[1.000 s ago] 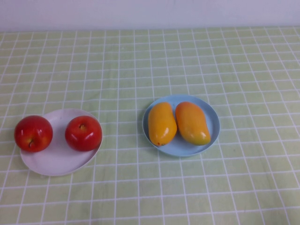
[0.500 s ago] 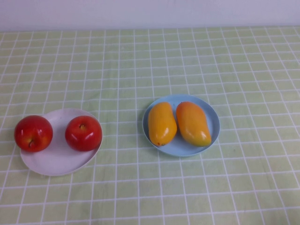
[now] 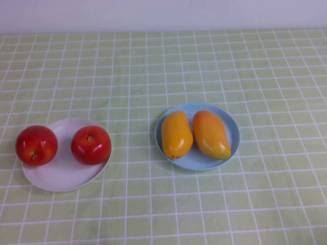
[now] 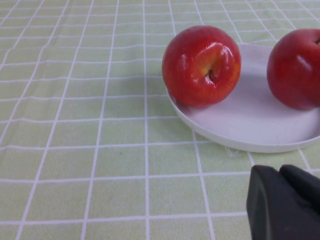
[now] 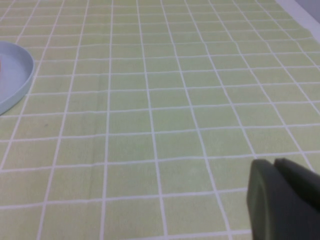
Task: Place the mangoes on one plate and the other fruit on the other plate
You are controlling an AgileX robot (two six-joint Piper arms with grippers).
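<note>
Two mangoes (image 3: 177, 134) (image 3: 211, 134) lie side by side on the light blue plate (image 3: 233, 127). Two red apples (image 3: 36, 145) (image 3: 91, 145) rest on the white plate (image 3: 64, 176), the left one at its rim. Neither arm appears in the high view. In the left wrist view my left gripper (image 4: 280, 171) hovers low over the cloth just short of the white plate (image 4: 250, 125), shut and empty, with both apples (image 4: 201, 66) (image 4: 295, 67) ahead. My right gripper (image 5: 274, 162) is shut and empty over bare cloth, the blue plate's rim (image 5: 12, 75) far off to one side.
A green cloth with a white grid (image 3: 163, 66) covers the whole table. A pale wall (image 3: 163, 13) runs along the far edge. Nothing else stands on the table.
The right mango has shifted very slightly to the right on the blue plate. My right gripper has come down and turned a little. Everything else is unchanged.
</note>
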